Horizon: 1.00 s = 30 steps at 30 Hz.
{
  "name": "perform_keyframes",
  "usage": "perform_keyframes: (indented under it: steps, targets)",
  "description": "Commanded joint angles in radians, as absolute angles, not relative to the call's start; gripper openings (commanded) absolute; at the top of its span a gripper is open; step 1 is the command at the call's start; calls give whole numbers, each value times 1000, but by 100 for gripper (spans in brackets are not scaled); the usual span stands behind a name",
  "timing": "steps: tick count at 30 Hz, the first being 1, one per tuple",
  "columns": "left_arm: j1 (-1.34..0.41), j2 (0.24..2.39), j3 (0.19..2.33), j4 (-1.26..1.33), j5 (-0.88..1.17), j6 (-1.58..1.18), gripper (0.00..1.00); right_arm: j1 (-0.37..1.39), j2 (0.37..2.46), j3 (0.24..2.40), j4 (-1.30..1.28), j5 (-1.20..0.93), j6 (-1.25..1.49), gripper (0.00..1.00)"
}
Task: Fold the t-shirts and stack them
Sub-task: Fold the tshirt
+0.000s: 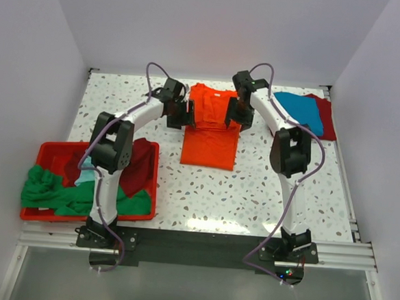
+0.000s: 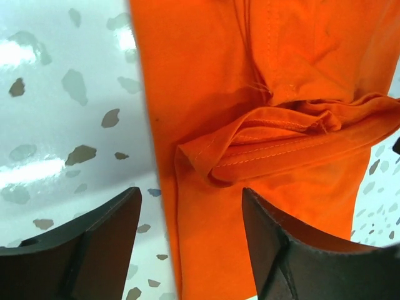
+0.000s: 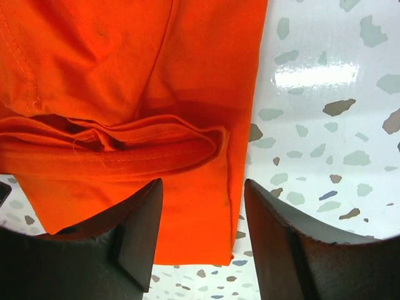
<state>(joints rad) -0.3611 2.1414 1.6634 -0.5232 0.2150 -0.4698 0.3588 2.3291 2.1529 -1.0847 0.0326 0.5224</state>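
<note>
From above, the left gripper [image 1: 181, 113] and right gripper [image 1: 234, 114] covered the sleeve edges of the orange t-shirt [image 1: 211, 136], and their fingertips were too small for us to make out. In both wrist views the shirt ran off the top edge and the finger bases off the bottom. At the far right, the blue t-shirt [image 1: 300, 109] hid most of a dark red t-shirt [image 1: 330, 121]. In the bin [image 1: 56, 145] at the near left, the left arm [image 1: 114, 144] blocked part of the dark red cloth [image 1: 141, 168]. We saw only a sliver of light teal cloth [image 1: 86, 178], and the green t-shirt [image 1: 46, 191] draped over the bin's left wall, hiding it.
</note>
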Motion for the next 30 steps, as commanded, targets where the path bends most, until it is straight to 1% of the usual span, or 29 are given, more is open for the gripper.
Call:
perform_keyframes:
  steps: [1,6,14,20,23,27,30]
  targets:
    - [-350,2030,1611,-450,173,-482,71,368,2212,2145,-1078,31,505,59]
    - [-359,1990,1517,-403,247,-448,70,425,2180,2102,-1054,8,497,59]
    - [-383,1970,1425,-411,298,-413,68,485,2324,2203,-1075,-51,497,56]
    - [-393,2005,1427,-463,301,-390,67,486,2393,2233,-1054,-60,518,56]
    - [-394,2022,1428,-488,302,-377,64,486,2437,2279,-1052,-58,529,56]
    - [-396,2037,1428,-534,275,-361,58,485,2494,2402,-1054,-52,552,56]
    - [-397,2045,1414,-561,261,-345,57,477,2511,2447,-1042,-29,580,56]
